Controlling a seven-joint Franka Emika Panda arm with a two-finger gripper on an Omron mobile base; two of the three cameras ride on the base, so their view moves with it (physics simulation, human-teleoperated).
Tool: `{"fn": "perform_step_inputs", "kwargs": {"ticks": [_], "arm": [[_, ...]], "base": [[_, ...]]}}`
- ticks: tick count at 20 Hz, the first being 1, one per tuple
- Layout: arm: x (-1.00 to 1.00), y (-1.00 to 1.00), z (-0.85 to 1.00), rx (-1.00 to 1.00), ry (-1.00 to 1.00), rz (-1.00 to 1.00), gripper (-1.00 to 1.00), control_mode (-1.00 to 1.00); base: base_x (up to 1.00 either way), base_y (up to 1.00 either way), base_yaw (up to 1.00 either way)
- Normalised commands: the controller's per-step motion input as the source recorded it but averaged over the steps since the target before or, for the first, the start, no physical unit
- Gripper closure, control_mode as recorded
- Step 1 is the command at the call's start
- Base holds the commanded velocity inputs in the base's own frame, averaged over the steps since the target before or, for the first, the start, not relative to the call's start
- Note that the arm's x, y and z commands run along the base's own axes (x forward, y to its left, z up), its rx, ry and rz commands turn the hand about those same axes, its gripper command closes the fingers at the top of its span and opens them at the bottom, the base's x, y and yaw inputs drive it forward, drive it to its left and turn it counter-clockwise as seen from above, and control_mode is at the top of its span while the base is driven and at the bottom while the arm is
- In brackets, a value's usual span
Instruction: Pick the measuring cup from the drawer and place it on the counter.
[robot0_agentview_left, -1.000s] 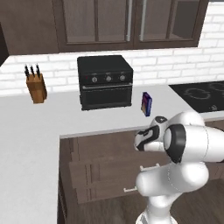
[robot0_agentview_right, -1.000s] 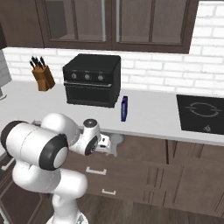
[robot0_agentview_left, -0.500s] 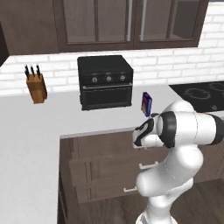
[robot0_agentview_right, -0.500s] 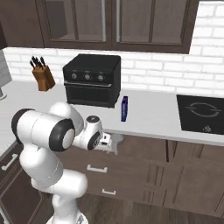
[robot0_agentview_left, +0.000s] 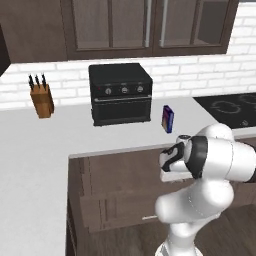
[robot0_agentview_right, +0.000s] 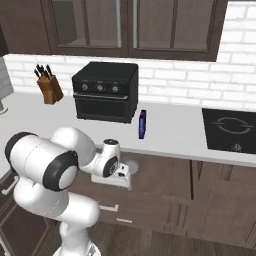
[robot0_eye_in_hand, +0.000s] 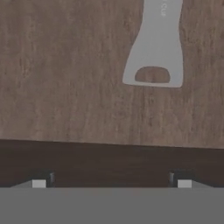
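White brick wall (robot0_agentview_left: 60, 75) runs behind, glass-door cabinets (robot0_agentview_left: 150, 25) at 12 o'clock. Black oven (robot0_agentview_left: 120, 93) at centre, knife block (robot0_agentview_left: 41, 97) at 9 o'clock, blue box (robot0_agentview_left: 167, 119) beside the oven, cooktop (robot0_agentview_left: 230, 107) at 3 o'clock. Wood floor (robot0_agentview_right: 165, 240) below.

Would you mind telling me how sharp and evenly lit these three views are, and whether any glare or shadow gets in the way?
Left base view: soft, even light, no glare; the oven casts only a faint shadow on the counter. Right base view: equally flat, slightly blurred; the measuring cup reads as a pale smudge. Hand view: close and soft-edged, the cup's handle a flat grey shape on the drawer floor, no highlights.
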Motion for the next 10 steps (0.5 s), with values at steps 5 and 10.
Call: {"fn": "perform_step_inputs", "kwargs": {"ticks": [5, 10], "arm": [[-1.0, -0.27, -0.23, 0.0, 0.08, 0.08, -1.0, -1.0], [-0.88, -0.11, 0.21, 0.0, 0.05, 0.13, -1.0, -1.0]], "base": [[0.0, 0.0, 0.0], [0.0, 0.0, 0.0]]}}
